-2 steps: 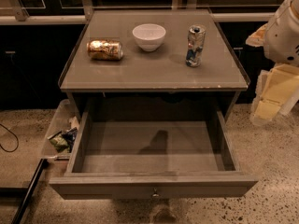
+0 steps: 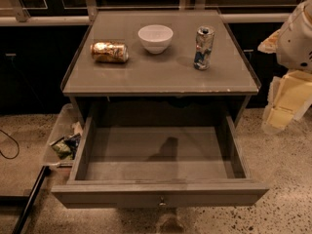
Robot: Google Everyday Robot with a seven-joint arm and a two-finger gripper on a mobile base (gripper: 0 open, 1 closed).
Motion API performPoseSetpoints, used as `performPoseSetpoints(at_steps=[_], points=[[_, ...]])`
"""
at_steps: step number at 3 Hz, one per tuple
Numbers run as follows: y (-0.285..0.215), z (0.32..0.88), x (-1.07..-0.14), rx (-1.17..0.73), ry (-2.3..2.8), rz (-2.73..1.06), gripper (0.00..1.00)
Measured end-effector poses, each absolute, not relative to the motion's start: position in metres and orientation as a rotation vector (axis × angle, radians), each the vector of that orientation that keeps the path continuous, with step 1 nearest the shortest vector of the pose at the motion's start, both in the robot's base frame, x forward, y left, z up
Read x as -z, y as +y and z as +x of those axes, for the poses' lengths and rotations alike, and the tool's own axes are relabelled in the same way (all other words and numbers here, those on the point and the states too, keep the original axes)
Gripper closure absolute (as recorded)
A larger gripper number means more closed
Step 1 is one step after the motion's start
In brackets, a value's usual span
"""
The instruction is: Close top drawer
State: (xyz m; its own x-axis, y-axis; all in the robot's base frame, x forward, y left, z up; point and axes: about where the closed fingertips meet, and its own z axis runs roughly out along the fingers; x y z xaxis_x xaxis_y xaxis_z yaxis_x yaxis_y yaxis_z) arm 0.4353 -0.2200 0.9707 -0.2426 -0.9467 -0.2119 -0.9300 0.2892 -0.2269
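The top drawer [image 2: 161,195] is a wide grey-brown wooden drawer, pulled far out of the small table toward the camera. Its inside [image 2: 158,155] is empty and its small round metal knob [image 2: 162,202] sits at the centre of the front. My gripper [image 2: 286,104] shows as pale yellow parts below the white arm [image 2: 297,40] at the right edge. It hangs to the right of the table, well above the drawer's level and apart from it. No other drawers show.
On the table top [image 2: 161,77] stand a white bowl [image 2: 155,38], a gold can lying on its side [image 2: 109,52] and an upright dented can [image 2: 203,48]. A clear bin of trash [image 2: 63,140] sits on the floor to the left, beside a black cable [image 2: 9,147].
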Motion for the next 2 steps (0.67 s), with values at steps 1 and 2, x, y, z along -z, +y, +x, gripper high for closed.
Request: performPoseSetpoints(at_steps=[1,2], points=[[-0.215,0.415,-0.939,-0.029,2.245,-1.731,0.0],[-0.214,0.381,-0.882,-0.136,2.245,-1.739,0.19]])
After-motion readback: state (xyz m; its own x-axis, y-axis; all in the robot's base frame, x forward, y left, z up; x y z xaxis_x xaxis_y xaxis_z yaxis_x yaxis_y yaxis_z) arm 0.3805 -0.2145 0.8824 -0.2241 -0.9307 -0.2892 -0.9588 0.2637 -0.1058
